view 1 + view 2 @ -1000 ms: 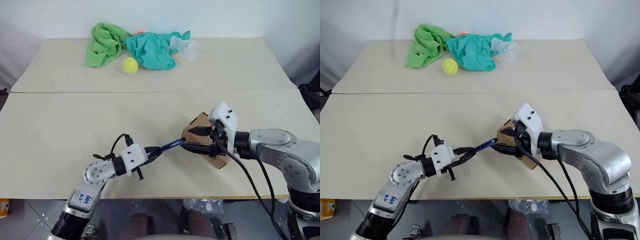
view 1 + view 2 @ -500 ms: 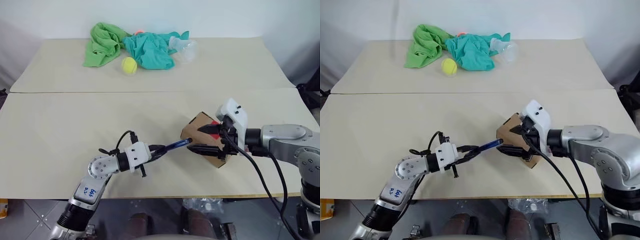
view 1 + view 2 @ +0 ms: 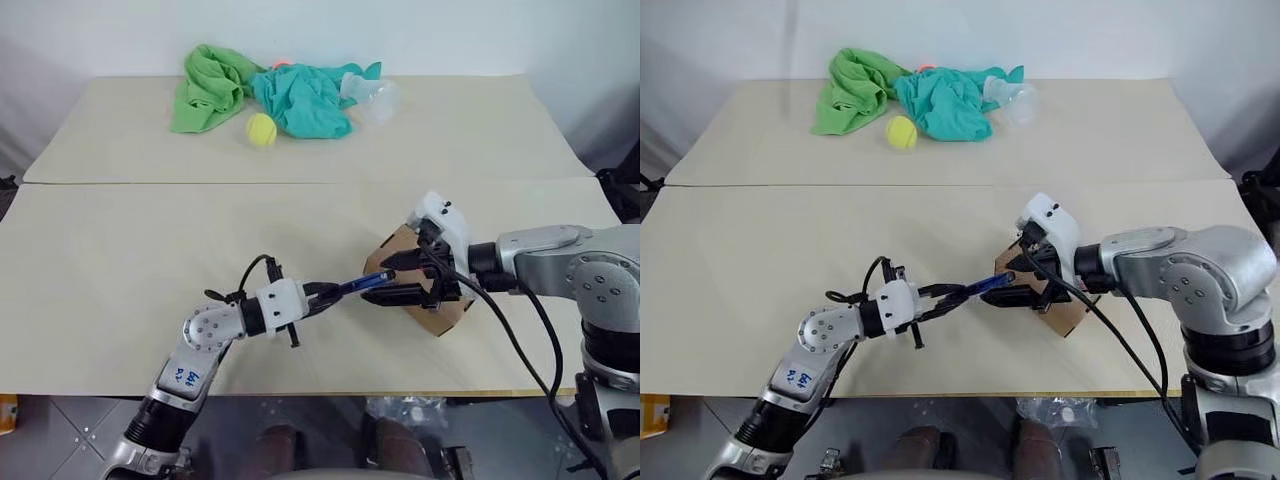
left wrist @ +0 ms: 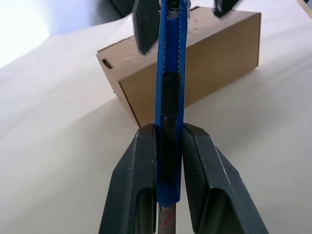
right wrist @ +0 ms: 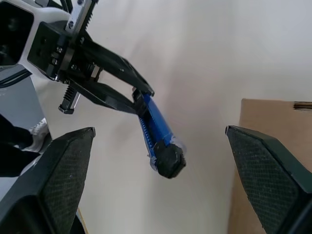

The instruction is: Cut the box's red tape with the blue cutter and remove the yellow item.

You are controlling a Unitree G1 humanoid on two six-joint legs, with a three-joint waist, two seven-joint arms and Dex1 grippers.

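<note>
Left wrist view lists the blue cutter (image 4: 169, 105), slim, rigid and probably light, clamped near its blade end by the left gripper (image 4: 168, 168), rear end toward the box (image 4: 204, 63) on the table (image 3: 150, 250), while the right gripper (image 5: 161, 161) stands wide open and empty beside the carton

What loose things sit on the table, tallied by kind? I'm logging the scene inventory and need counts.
Cloths: 2, green cloth and teal cloth
Balls: 1, tennis ball
Clear plastic containers: 1, clear container
Cartons: 1, box
Cutters: 1, blue cutter, clamped in the left gripper
Small reddish things among the cloths: 1
Total: 7
</note>
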